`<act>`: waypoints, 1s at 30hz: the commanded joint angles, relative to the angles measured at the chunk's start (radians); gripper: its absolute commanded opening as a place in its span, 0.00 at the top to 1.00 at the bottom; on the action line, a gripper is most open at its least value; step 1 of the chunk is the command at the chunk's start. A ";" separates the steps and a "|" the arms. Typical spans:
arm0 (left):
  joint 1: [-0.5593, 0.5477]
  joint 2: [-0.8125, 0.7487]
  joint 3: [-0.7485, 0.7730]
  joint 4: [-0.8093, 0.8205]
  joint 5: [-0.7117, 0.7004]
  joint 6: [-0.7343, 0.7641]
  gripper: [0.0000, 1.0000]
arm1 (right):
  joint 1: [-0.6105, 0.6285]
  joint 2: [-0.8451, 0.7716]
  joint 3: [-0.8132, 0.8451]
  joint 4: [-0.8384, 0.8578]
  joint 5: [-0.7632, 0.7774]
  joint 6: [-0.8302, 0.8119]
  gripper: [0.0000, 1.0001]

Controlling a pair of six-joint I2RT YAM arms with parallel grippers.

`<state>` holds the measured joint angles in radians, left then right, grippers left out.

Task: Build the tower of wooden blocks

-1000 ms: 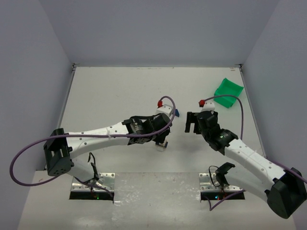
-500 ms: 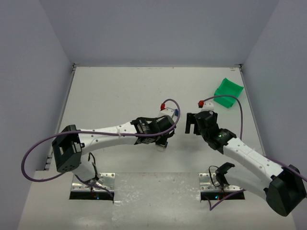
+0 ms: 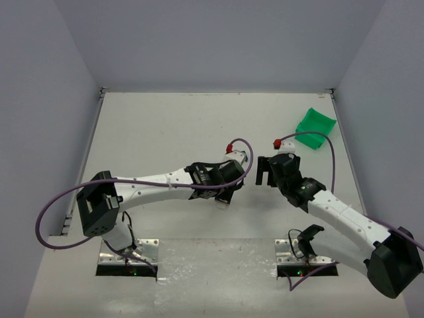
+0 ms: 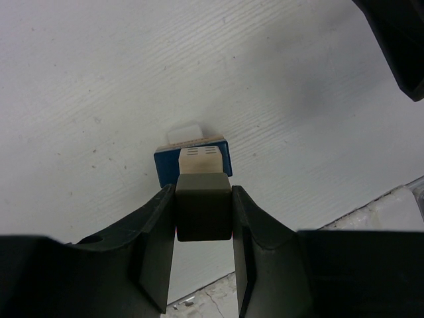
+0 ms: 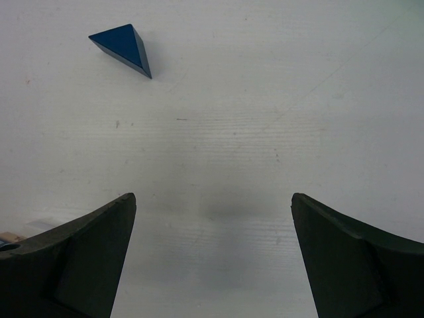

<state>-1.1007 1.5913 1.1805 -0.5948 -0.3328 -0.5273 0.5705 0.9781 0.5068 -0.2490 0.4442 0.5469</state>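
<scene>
Wood block tower (image 4: 173, 158): partly built, standing on the white table (image 3: 165, 126); seen from above in the left wrist view, where three pieces can be made out; a blue block (image 4: 165, 169), a beige block (image 4: 200, 162) lying on top of it, and a pale block (image 4: 184, 134) showing at the tower's far edge; how that pale piece sits cannot be told.

Left gripper (image 4: 203, 192): directly above the tower; jaws pinched on a dark grey-brown block (image 4: 203, 215), one finger flat against each side face; the block is upright and lined up over the tower's beige top; whether it touches that top cannot be told.

In the overhead view the left gripper (image 3: 224, 197) hides most of the tower.

Right gripper (image 3: 264, 171): just to the right of the tower and apart from it; fingers (image 5: 86, 265) spread wide with only bare table between them; nothing held.

Blue roof-shaped piece (image 5: 121, 45): off the tower, lying loose on the table on one face; seen in the right wrist view and partly in the overhead view, beyond the tower.

Green bin (image 3: 315, 124): well apart from the tower, to its far right, beside the right wall.
</scene>
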 commanded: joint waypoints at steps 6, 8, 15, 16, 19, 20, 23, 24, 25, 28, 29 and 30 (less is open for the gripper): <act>0.001 0.014 0.045 0.038 -0.013 0.013 1.00 | -0.006 0.011 0.032 0.008 0.028 0.018 0.01; 0.001 0.017 0.047 0.035 -0.023 0.009 1.00 | -0.006 0.011 0.032 0.007 0.030 0.018 0.01; 0.002 0.043 0.054 0.038 -0.037 0.009 1.00 | -0.006 0.003 0.027 0.008 0.034 0.016 0.01; 0.002 0.045 0.056 0.037 -0.036 0.009 1.00 | -0.006 0.001 0.027 0.008 0.034 0.016 0.01; 0.002 0.049 0.060 0.033 -0.033 0.009 1.00 | -0.006 -0.003 0.026 0.008 0.035 0.018 0.01; 0.002 0.046 0.059 0.034 -0.033 0.009 1.00 | -0.005 -0.004 0.026 0.007 0.037 0.019 0.01; 0.003 0.048 0.058 0.039 -0.023 0.010 0.99 | -0.006 -0.002 0.024 0.008 0.039 0.018 0.01; 0.003 0.051 0.058 0.040 -0.020 0.010 0.99 | -0.005 -0.002 0.024 0.007 0.040 0.018 0.01; 0.004 0.053 0.059 0.041 -0.016 0.010 0.99 | -0.004 -0.001 0.024 0.007 0.040 0.018 0.01; 0.004 0.060 0.062 0.040 -0.008 0.010 0.98 | -0.006 -0.005 0.023 0.007 0.042 0.018 0.01; 0.004 0.061 0.062 0.039 -0.009 0.010 0.98 | -0.005 -0.006 0.023 0.007 0.044 0.018 0.01; 0.004 0.061 0.062 0.037 -0.010 0.010 0.97 | -0.005 -0.006 0.023 0.007 0.045 0.018 0.01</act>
<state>-1.1003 1.6510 1.1972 -0.5871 -0.3505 -0.5240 0.5705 0.9886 0.5068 -0.2504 0.4463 0.5503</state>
